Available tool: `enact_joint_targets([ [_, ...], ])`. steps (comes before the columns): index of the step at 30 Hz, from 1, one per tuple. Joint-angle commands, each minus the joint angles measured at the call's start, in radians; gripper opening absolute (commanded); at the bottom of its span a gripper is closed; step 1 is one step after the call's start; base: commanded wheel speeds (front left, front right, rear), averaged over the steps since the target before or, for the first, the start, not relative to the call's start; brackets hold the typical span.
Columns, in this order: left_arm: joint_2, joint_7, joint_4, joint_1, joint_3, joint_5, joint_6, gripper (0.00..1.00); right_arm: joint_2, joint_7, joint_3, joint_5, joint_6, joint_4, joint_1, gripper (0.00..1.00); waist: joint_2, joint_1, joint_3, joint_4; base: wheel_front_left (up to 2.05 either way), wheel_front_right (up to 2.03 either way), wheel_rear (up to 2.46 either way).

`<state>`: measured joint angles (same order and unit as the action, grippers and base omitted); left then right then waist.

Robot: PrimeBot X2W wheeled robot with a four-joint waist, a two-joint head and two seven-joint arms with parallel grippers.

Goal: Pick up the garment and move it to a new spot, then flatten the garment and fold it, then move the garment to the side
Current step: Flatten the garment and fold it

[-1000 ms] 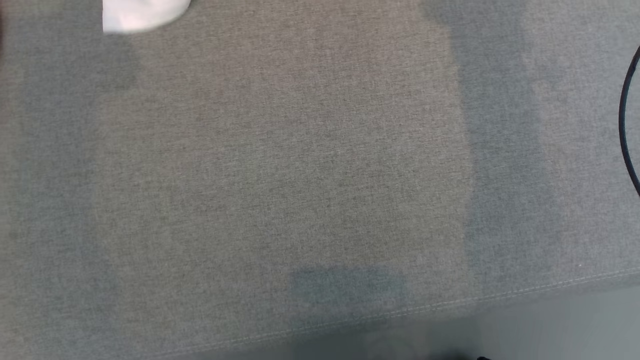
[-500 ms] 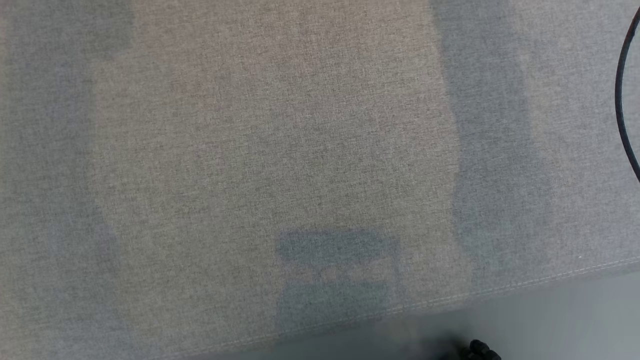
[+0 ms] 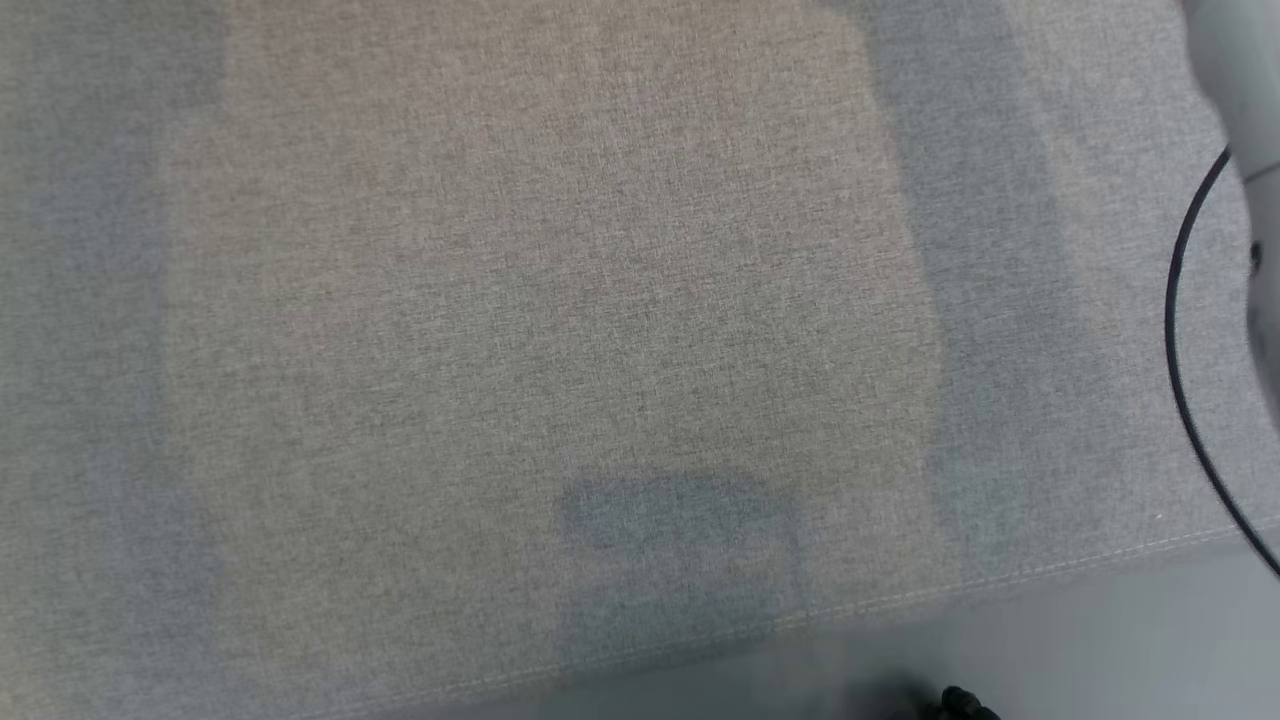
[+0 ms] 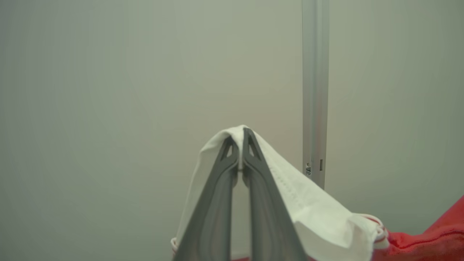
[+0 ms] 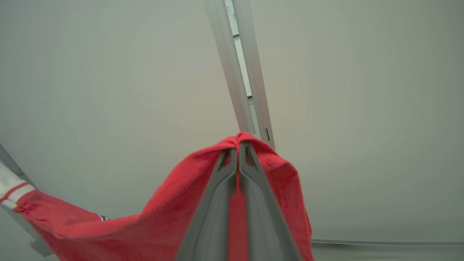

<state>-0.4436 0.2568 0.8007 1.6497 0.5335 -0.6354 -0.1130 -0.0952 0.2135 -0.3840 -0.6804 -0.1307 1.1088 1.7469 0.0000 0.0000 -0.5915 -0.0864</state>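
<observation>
Left pincer [image 4: 240,145] is clamped tight, both dark fingers pressed together at the tips with a fold of white cloth nipped between them. That's the garment [image 4: 319,214]: the white part drapes over the fingers and runs down to the right of the left wrist view, where it meets bright red cloth at the lower corner. Behind it stand a plain pale wall [image 4: 108,90] and an upright metal post [image 4: 315,90].

Over to the right pincer [image 5: 238,145], which is closed as well, biting a bunch of the red cloth right at its fingertips. The red hangs down on both sides of the fingers and stretches away to the lower left of the right wrist view, ending in a white cuff [image 5: 12,190] with a red stripe. A slanting metal rail [image 5: 239,72] crosses the wall behind.

So the garment is up in the air, slung between the two pincers, one holding white, one holding red.

From the head, the grey fabric-covered worktop [image 3: 550,300] spreads wide, soft shadows lying across it. Its stitched seam [image 3: 1000,580] runs along the near edge, with pale floor [image 3: 1100,640] below. A pale forearm [image 3: 1245,90] shows at the upper right corner, a thin black cable [image 3: 1180,330] looping beside it. A small dark thing [image 3: 965,703] sits at the bottom edge; I cannot tell what it is.
</observation>
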Motion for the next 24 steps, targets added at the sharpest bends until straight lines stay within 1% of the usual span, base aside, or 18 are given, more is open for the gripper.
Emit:
enact_joint_targets([
  [1, -0.011, 0.008, -0.022, -0.056, -0.003, -0.004, 0.004, 0.0, -0.005, 0.009, -0.015, -0.031, 0.0, -0.026, -0.058, 0.0, 0.0, 0.0, 0.035, 0.008, 0.0, 0.0, 0.0],
  [5, -0.017, 0.009, -0.13, -0.216, -0.07, -0.018, 0.028, 0.0, -0.041, 0.025, -0.057, -0.099, 0.0, -0.096, -0.206, 0.0, 0.0, 0.0, 0.107, 0.018, 0.0, 0.0, 0.0],
  [9, -0.022, 0.008, -0.247, -0.421, -0.149, -0.029, 0.043, 0.0, -0.069, 0.036, -0.104, -0.168, 0.0, -0.163, -0.37, 0.0, 0.0, 0.0, 0.178, 0.019, 0.0, 0.0, 0.0],
  [10, -0.012, 0.008, -0.28, -0.476, -0.172, -0.032, 0.049, 0.0, -0.082, 0.038, -0.11, -0.186, 0.0, -0.178, -0.413, 0.0, 0.0, 0.0, 0.199, 0.024, 0.0, 0.0, 0.0],
  [13, -0.011, 0.008, -0.372, -0.645, -0.225, -0.022, 0.067, 0.0, -0.095, 0.044, -0.144, -0.236, 0.0, -0.241, -0.53, 0.0, 0.0, 0.0, 0.246, 0.014, 0.0, 0.0, 0.0],
  [16, 0.012, 0.008, -0.46, -0.811, -0.265, -0.017, 0.082, 0.0, -0.121, 0.046, -0.171, -0.286, 0.0, -0.308, -0.64, 0.0, 0.0, 0.0, 0.286, 0.014, 0.0, 0.0, 0.0],
  [19, 0.033, 0.008, -0.55, -0.963, -0.315, -0.003, 0.11, 0.0, -0.146, 0.05, -0.199, -0.313, 0.0, -0.378, -0.74, 0.0, 0.0, 0.0, 0.316, 0.01, 0.0, 0.0, 0.0],
  [20, 0.033, 0.008, -0.55, -0.963, -0.315, -0.003, 0.11, 0.0, -0.146, 0.05, -0.199, -0.313, 0.0, -0.378, -0.74, 0.0, 0.0, 0.0, 0.316, 0.01, 0.0, 0.0, 0.0],
  [21, 0.061, 0.008, -0.6, -1.055, -0.344, -0.002, 0.125, 0.0, -0.167, 0.051, -0.212, -0.33, 0.0, -0.417, -0.8, 0.0, 0.0, 0.0, 0.333, 0.014, 0.0, 0.0, 0.0],
  [23, 0.079, 0.008, -0.648, -1.137, -0.375, 0.008, 0.134, 0.0, -0.187, 0.052, -0.217, -0.338, 0.0, -0.453, -0.85, 0.0, 0.0, 0.0, 0.343, 0.015, 0.0, 0.0, 0.0],
  [24, 0.079, 0.008, -0.648, -1.137, -0.375, 0.008, 0.134, 0.0, -0.187, 0.052, -0.217, -0.338, 0.0, -0.453, -0.85, 0.0, 0.0, 0.0, 0.343, 0.015, 0.0, 0.0, 0.0],
])
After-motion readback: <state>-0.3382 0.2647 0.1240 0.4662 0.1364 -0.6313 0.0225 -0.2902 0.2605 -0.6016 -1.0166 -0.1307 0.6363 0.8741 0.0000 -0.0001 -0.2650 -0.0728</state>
